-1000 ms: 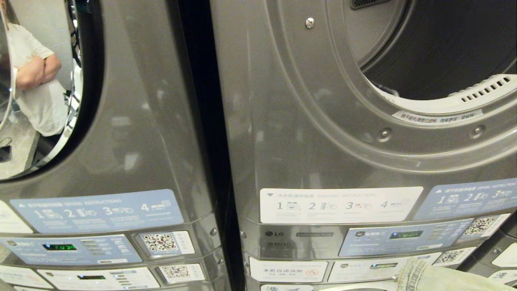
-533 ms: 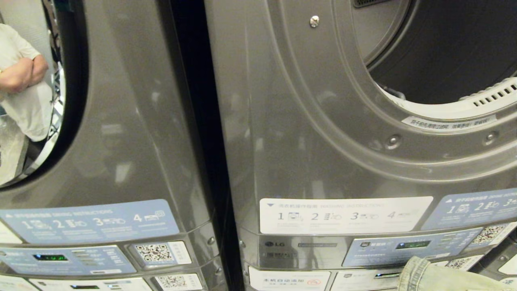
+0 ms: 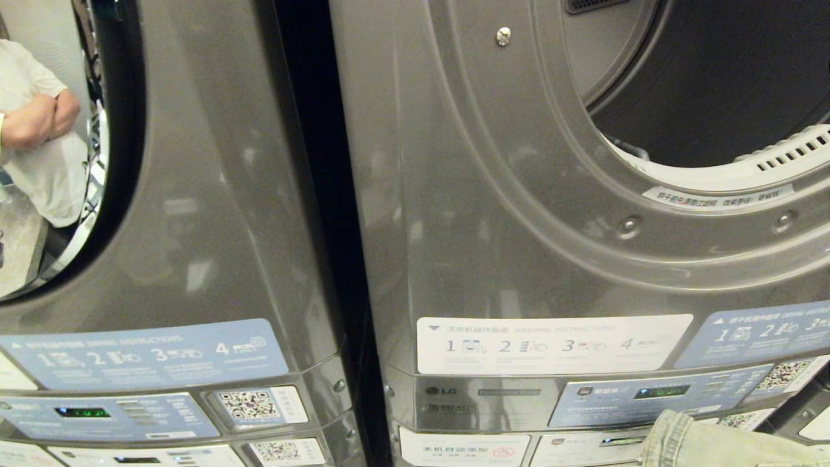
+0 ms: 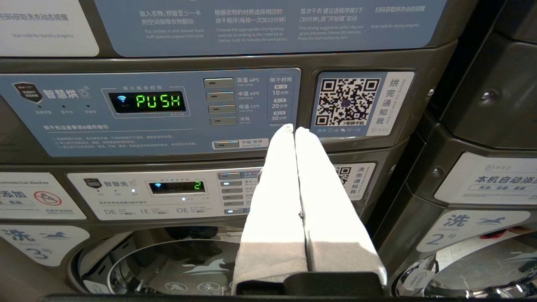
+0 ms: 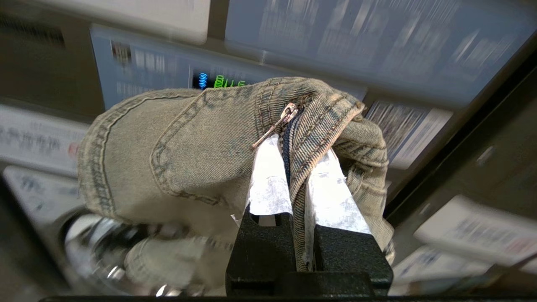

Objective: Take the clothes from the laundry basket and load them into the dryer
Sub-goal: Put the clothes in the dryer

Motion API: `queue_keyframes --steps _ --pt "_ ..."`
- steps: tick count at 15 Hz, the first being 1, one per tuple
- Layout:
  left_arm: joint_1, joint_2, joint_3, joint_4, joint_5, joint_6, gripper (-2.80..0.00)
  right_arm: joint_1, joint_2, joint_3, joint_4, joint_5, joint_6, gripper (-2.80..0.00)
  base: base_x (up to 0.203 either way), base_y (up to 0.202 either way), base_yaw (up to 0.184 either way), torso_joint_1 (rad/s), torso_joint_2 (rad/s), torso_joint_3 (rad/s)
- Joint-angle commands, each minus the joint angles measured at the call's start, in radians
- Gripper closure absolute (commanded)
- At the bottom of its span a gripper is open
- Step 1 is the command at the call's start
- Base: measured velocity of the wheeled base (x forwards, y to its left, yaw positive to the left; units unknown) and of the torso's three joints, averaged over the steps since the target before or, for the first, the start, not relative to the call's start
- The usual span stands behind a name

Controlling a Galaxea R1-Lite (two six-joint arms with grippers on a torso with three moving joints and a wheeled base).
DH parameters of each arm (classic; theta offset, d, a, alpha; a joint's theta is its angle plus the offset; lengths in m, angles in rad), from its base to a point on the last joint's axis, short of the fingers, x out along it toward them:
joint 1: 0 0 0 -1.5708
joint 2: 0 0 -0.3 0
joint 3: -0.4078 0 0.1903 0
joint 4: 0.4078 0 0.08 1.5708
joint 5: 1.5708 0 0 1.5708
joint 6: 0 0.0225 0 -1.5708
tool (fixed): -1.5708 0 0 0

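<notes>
One pair of washed-out jeans [image 3: 720,444], clenched at the fly by the right tool [image 5: 298,167], shows in about the same place at lower right as before, below the dryer opening [image 3: 713,97]; left tool [image 4: 295,130] closed, empty.

Faded grey-green denim jeans [image 5: 201,151] w/ orange stitching; dark grey dryer [image 3: 493,194]; pale blue instruction labels [image 3: 149,353].

I saw two grey machines [image 3: 214,194] side by side, one denim garment [image 5: 201,138], and one person's reflection [image 3: 39,130].
</notes>
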Motion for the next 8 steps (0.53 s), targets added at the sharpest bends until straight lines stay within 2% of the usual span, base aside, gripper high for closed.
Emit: queue_keyframes --steps 1,3,5,7,8 --pt "0.000 0.000 0.002 0.000 0.000 -0.002 0.00 -0.001 0.035 -0.124 -0.005 0.003 -0.030 0.00 0.000 0.000 0.000 0.000 0.00 0.000" --pt "0.000 0.000 0.002 0.000 0.000 0.001 0.00 -0.002 0.188 -0.379 -0.006 -0.002 -0.042 0.00 0.000 0.000 0.000 0.000 0.00 0.000" --pt "0.000 0.000 0.002 0.002 -0.007 0.027 0.00 -0.002 0.474 -0.704 -0.007 -0.033 -0.028 0.00 0.000 0.000 0.000 0.000 0.00 0.000" --pt "0.000 0.000 0.002 0.002 -0.031 0.094 0.00 -0.002 0.779 -1.014 -0.009 -0.060 -0.006 0.00 0.000 0.000 0.000 0.000 0.00 0.000" --pt "0.000 0.000 0.002 0.002 -0.029 0.089 0.00 -0.002 0.924 -1.170 -0.013 -0.069 0.007 0.00 0.000 0.000 0.000 0.000 0.00 0.000"
